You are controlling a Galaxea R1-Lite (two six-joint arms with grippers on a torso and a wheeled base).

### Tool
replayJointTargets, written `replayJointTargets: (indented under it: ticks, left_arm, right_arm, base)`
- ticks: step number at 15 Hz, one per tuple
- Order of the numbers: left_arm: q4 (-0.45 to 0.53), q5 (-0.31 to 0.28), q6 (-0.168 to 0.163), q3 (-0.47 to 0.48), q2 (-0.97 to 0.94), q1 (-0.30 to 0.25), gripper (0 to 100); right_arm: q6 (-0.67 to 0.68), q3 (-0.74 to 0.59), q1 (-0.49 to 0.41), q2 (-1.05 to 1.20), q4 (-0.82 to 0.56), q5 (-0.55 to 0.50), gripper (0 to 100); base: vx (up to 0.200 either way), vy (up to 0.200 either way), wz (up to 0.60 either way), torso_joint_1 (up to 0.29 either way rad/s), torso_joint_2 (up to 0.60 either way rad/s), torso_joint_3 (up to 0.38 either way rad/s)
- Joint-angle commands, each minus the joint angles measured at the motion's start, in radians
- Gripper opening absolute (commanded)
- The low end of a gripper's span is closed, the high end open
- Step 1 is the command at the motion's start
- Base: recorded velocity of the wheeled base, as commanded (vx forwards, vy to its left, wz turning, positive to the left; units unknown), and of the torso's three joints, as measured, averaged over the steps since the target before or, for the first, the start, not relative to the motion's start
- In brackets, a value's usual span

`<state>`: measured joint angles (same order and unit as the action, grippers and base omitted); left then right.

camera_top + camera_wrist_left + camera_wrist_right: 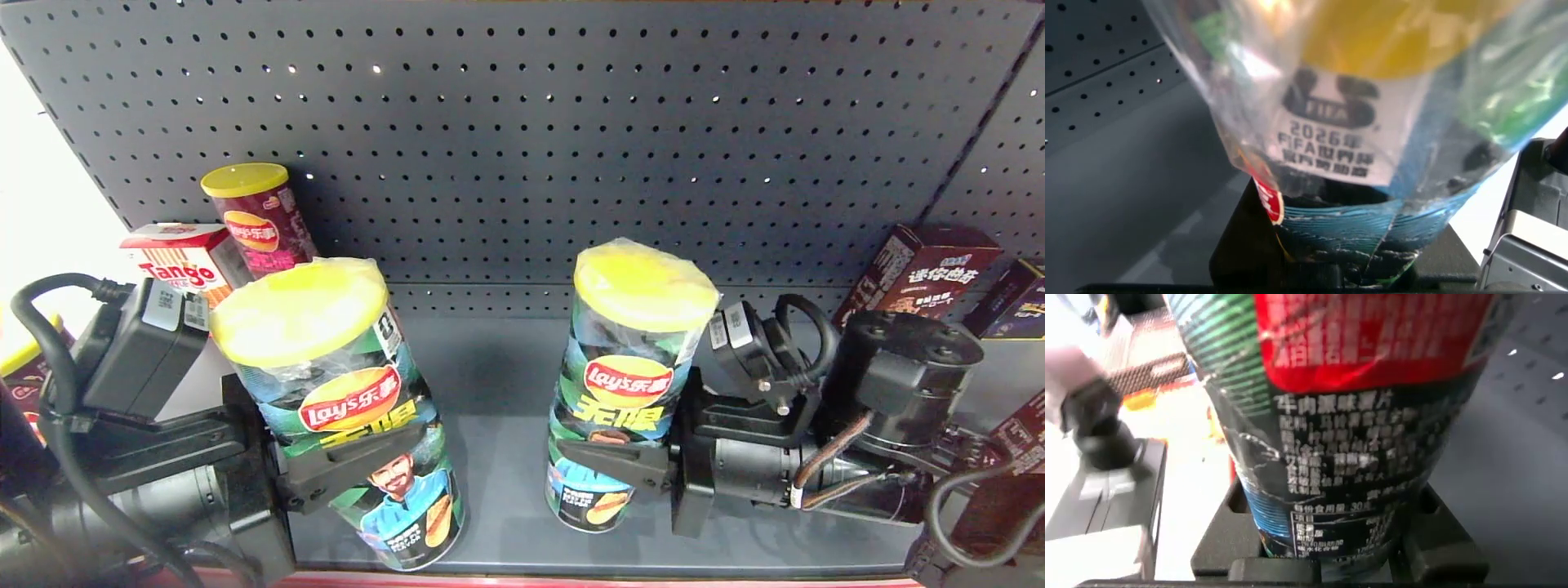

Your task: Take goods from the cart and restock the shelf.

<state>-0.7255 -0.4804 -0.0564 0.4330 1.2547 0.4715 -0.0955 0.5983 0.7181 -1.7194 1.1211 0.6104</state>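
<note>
**Shelf** [498, 490]: grey deck with a perforated back panel [571, 122]. Bare deck lay between and behind your two loads.

**Left chip can** [326, 359]: tall, yellow-lidded and film-wrapped, its long axis near upright. It stood at the deck's front edge. Your left gripper [359, 461] was clamped low on its body, fingers crossing the axis. Whether its base touched the deck, you could not tell.

**Right chip can** [633, 327]: same kind, upright, set deeper over mid-deck. Your right gripper [608, 461] pinched it likewise, with the base at or just above the deck.

**Small purple can** [260, 216] and **red-and-white box** [184, 253]: back left, just behind the left chip can, nearer your left arm.

**Dark boxes** [935, 269]: back right.

**Judgement:** each can's free room lay straight back, toward the panel. The right one had the clearer run.
</note>
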Motion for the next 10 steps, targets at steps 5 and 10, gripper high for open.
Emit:
replayJointTargets:
  ticks: [5, 10]
  left_arm:
    - [0.0, 0.002, 0.0, -0.002, 0.0, -0.001, 0]
    - [0.0, 0.002, 0.0, -0.007, 0.0, -0.001, 0]
  right_arm:
    - [-0.092, -0.022, -0.06, -0.04, -0.004, 0.048, 0]
    - [-0.095, -0.023, -0.058, -0.051, -0.003, 0.051, 0]
  base:
    - [0.0, 0.0, 0.0, 0.0, 0.0, 0.0]
    - [0.0, 0.0, 0.0, 0.0, 0.0, 0.0]
